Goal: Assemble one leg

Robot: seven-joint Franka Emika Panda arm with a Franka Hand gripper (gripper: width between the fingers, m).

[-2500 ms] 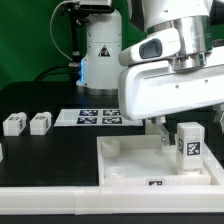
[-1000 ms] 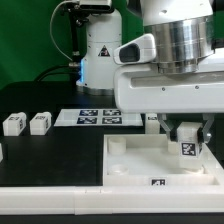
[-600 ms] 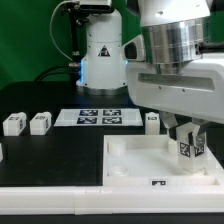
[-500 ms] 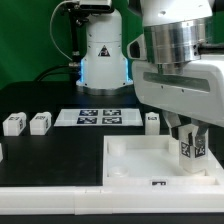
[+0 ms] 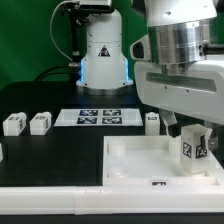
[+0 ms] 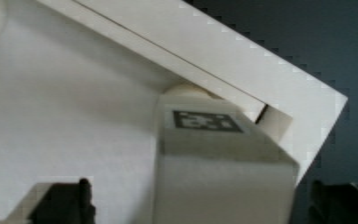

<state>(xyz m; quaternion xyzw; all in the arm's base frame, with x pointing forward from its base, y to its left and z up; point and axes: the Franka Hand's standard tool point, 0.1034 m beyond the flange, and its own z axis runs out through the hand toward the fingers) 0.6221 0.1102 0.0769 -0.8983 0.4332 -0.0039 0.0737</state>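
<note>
A small white leg (image 5: 194,150) with a marker tag stands upright in the white tray's (image 5: 130,165) near corner, at the exterior view's right. My gripper (image 5: 192,130) hangs directly over it with a finger on each side. In the wrist view the leg (image 6: 220,160) stands between the two dark fingertips (image 6: 60,200). There is a clear gap on one side and a thin gap on the other, so the jaws stand open around the leg. The tray's rim (image 6: 229,60) runs just behind the leg.
Two more legs (image 5: 13,124) (image 5: 40,122) lie on the black table at the exterior view's left. A third (image 5: 152,122) stands just behind the tray. The marker board (image 5: 97,117) lies behind them, and the robot base (image 5: 100,50) stands at the back.
My gripper has turned and stayed at the same height over the leg. The leg now sits slightly further right, with its tag a little turned.
</note>
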